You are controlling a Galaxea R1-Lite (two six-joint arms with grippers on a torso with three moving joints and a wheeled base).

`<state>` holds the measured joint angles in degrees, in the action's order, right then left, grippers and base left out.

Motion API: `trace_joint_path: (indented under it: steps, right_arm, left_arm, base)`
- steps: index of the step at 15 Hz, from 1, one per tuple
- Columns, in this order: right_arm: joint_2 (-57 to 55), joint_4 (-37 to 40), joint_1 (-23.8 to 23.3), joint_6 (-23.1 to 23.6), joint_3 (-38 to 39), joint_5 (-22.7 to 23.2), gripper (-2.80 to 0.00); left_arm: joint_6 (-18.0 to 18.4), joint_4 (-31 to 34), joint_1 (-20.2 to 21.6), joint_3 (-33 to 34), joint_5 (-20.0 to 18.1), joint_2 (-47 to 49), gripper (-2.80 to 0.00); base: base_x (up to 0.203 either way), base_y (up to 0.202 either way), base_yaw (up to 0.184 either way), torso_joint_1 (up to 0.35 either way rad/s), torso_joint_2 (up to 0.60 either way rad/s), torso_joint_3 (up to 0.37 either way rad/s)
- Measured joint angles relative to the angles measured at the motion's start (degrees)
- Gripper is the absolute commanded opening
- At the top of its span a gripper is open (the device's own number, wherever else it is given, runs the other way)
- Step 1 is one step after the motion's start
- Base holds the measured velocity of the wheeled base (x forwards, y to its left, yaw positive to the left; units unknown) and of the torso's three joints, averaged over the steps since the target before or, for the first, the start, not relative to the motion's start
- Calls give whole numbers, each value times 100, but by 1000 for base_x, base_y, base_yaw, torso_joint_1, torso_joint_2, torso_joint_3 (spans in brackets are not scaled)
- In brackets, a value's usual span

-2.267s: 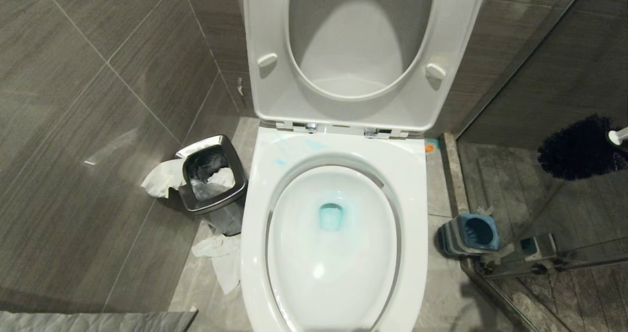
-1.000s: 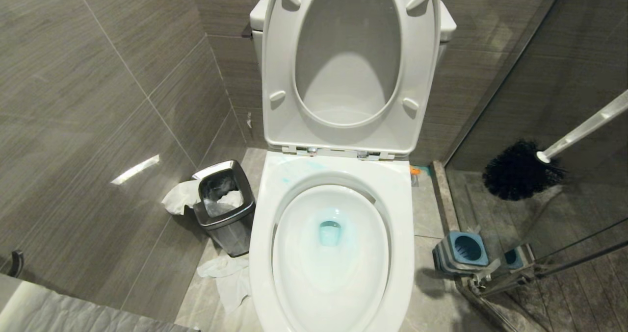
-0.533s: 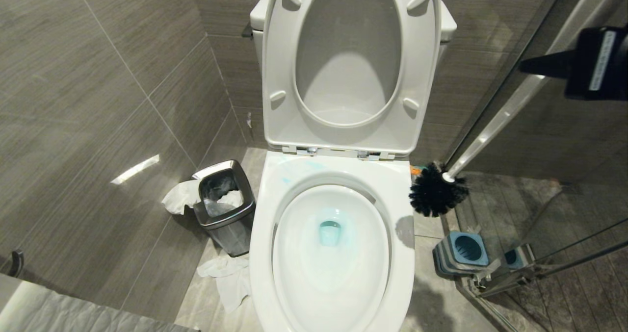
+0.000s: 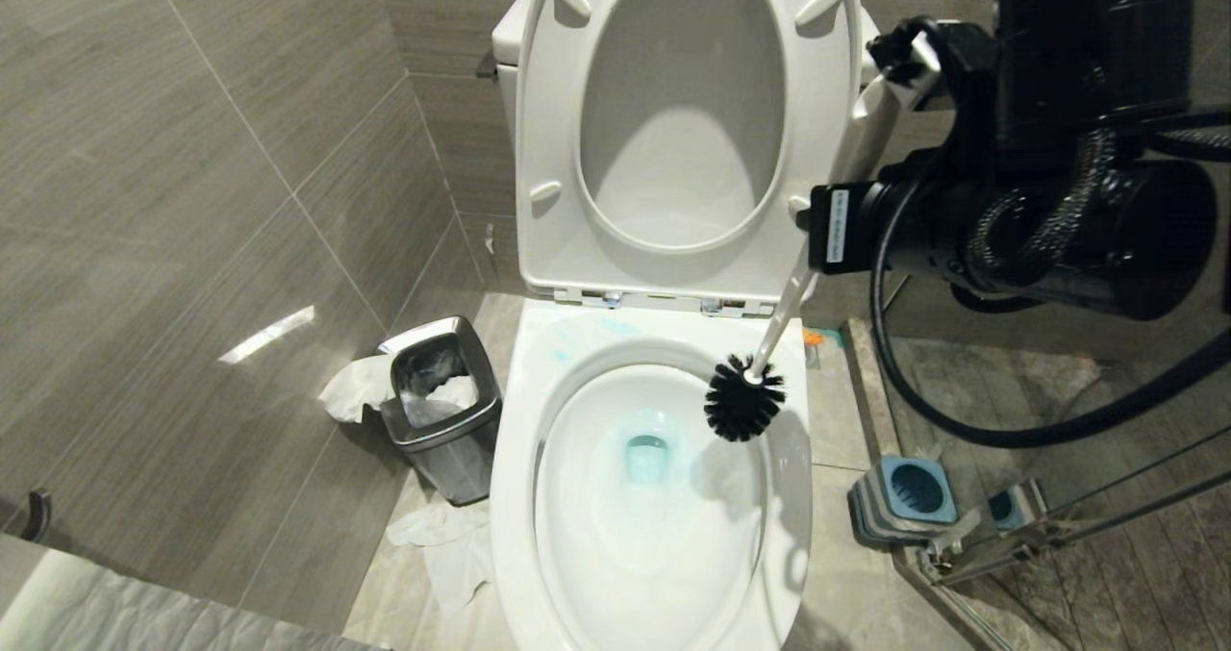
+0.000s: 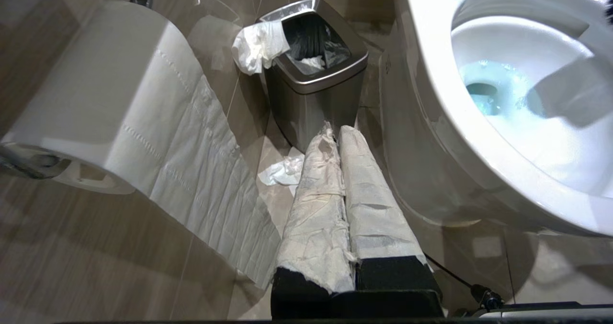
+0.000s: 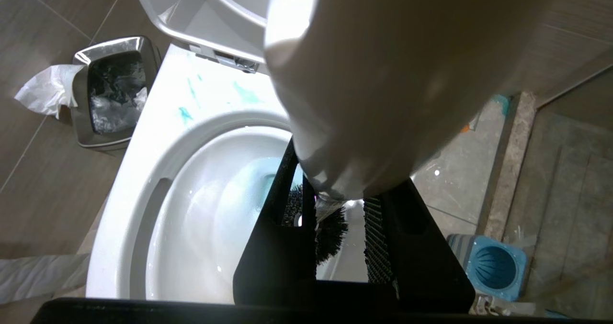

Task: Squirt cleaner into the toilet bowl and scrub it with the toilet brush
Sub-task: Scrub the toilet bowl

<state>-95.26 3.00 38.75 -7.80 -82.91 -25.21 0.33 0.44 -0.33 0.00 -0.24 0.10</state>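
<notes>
The toilet bowl (image 4: 539,497) stands with its seat and lid raised, teal-tinted water in its drain and pale cleaner (image 4: 561,354) smears on the back rim. The toilet brush (image 4: 743,399) hangs head-down over the bowl's right rear edge, its handle running up to the right arm. A steel bin (image 4: 442,408) sits left, the blue holder (image 4: 904,497) right.

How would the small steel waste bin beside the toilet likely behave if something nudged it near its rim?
The waste bin looks tall for its narrow base, so it may tip. Its polished sides probably slide easily on the smooth floor tiles. It seems to hold only crumpled paper, so it is likely light.
</notes>
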Motion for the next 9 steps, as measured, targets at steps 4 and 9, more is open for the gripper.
trace_joint_path:
  steps: [4,9]
  right_arm:
    - [-600,-362,9,-5,-50,-47,-280]
    - [-1009,-402,16,-16,-230,-50,-280]
  left_arm:
    - [-6,-2,-1,0,0,0,-280]
    - [0,0,-2,0,-2,0,-280]
  base:
    - [0,0,0,4,1,186]
    - [0,0,0,1,4,202]
